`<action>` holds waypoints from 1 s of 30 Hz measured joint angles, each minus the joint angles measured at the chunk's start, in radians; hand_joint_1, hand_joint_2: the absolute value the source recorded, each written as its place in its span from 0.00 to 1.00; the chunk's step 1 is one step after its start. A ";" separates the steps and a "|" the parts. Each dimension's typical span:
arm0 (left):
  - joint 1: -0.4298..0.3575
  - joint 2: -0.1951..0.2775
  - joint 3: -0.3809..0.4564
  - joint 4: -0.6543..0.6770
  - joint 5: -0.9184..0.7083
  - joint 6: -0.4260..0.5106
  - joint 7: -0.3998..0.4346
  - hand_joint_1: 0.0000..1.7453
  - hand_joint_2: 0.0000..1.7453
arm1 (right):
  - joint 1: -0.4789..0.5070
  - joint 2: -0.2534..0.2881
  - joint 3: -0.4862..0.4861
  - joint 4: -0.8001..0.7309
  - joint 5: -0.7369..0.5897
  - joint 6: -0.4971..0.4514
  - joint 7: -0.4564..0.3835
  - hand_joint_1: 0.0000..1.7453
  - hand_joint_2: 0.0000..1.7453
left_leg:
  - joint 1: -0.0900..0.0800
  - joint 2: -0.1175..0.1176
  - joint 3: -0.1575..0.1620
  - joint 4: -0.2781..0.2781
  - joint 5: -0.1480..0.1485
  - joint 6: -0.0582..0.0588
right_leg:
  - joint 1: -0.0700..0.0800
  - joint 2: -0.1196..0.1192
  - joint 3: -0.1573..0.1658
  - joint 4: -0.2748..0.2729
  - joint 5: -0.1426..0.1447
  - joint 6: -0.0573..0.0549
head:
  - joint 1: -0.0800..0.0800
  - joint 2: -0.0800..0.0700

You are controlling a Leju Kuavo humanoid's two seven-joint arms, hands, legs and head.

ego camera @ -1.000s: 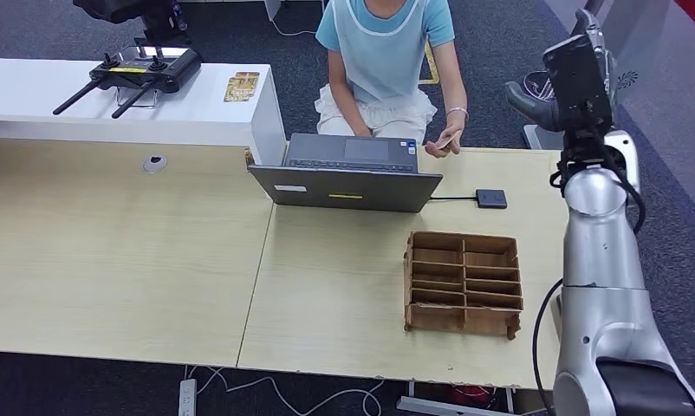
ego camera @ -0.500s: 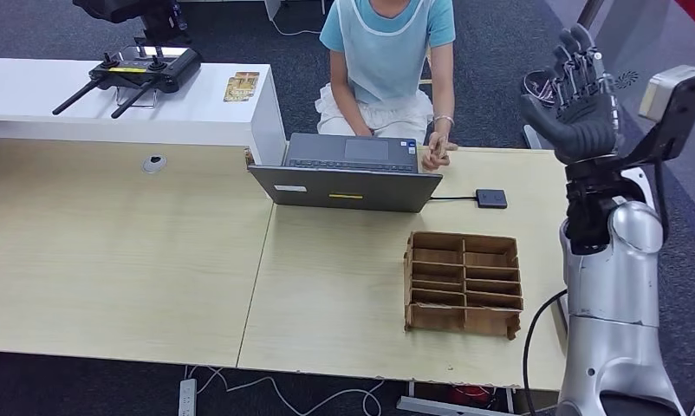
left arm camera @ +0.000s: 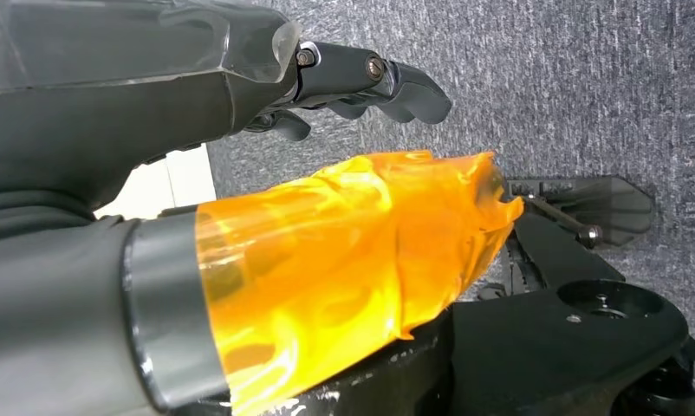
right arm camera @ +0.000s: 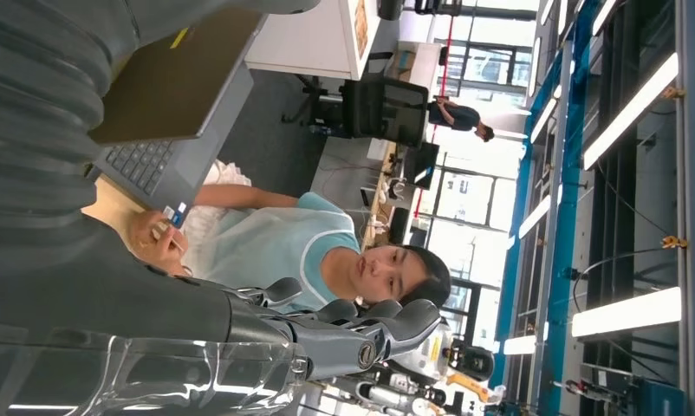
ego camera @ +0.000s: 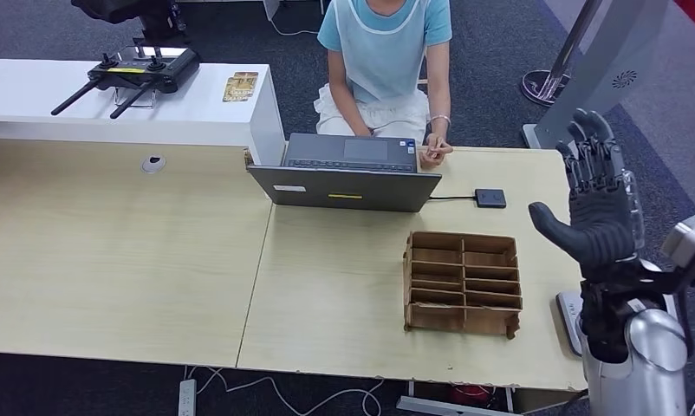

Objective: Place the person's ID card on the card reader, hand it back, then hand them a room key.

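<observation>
Right hand (ego camera: pixel 597 208) raised palm-in beside the table's right edge, fingers spread, holding nothing, your left hand (left arm camera: pixel 240 173) hangs over grey carpet, fingers loosely curled, empty, brown wooden compartment tray (ego camera: pixel 463 282) nearer, small black square card reader (ego camera: pixel 490 198) beyond, person's hand (ego camera: pixel 434 153) holding the pale ID card (right arm camera: pixel 176 215) by the grey laptop (ego camera: pixel 348 173).

Even bright indoor light, soft shadows, blown-out windows
</observation>
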State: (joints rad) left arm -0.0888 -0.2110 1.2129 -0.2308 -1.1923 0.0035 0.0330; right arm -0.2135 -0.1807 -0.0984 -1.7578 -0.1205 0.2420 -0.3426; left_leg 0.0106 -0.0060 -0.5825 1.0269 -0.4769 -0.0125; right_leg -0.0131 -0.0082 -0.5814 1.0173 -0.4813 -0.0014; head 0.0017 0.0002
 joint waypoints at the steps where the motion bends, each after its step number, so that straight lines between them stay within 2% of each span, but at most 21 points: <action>1: 0.000 -0.001 0.001 0.000 0.001 0.001 0.000 0.00 0.00 | 0.029 -0.002 0.000 -0.023 0.003 -0.005 -0.005 0.00 1.00 | 0.000 0.000 0.000 0.000 0.000 0.000 | 0.000 0.000 0.000 0.000 0.000 0.000 | 0.000 0.000; 5: 0.002 -0.002 0.007 0.000 0.005 0.007 0.000 0.00 0.00 | 0.138 -0.004 -0.004 -0.098 0.035 -0.034 -0.032 0.00 1.00 | 0.000 0.000 0.000 0.000 0.000 0.000 | 0.000 0.000 0.000 0.000 0.000 0.000 | 0.000 0.000; 10: 0.002 -0.003 0.014 0.000 0.009 0.013 0.000 0.00 0.00 | 0.253 -0.003 -0.017 -0.170 0.139 -0.106 -0.062 0.00 1.00 | 0.000 0.000 0.000 0.000 0.000 0.000 | 0.000 0.000 0.000 0.000 0.000 0.000 | 0.000 0.000; 16: 0.002 -0.007 0.021 0.000 0.015 0.017 0.000 0.00 0.00 | 0.367 0.004 -0.020 -0.238 0.173 -0.140 -0.083 0.00 1.00 | 0.000 0.000 0.000 0.000 0.000 0.000 | 0.000 0.000 0.000 0.000 0.000 0.000 | 0.000 0.000; 23: 0.002 -0.008 0.026 0.000 0.017 0.019 0.000 0.00 0.00 | 0.451 0.028 -0.020 -0.273 0.228 -0.172 -0.089 0.00 1.00 | 0.000 0.000 0.000 0.000 0.000 0.000 | 0.000 0.000 0.000 0.000 0.000 0.000 | 0.000 0.000; 30: 0.002 -0.010 0.026 0.000 0.015 0.020 0.000 0.00 0.00 | 0.499 0.052 -0.019 -0.288 0.376 -0.251 -0.087 0.00 1.00 | 0.000 0.001 0.000 0.000 0.000 0.000 | 0.000 0.000 0.000 0.000 0.000 0.000 | 0.000 0.000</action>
State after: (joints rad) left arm -0.0865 -0.2207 1.2390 -0.2308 -1.1769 0.0236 0.0332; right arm 0.2851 -0.1291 -0.1176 -2.0459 0.2559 -0.0086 -0.4301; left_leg 0.0105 -0.0051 -0.5825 1.0267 -0.4772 -0.0120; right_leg -0.0132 -0.0080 -0.5812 1.0172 -0.4815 -0.0013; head 0.0018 0.0002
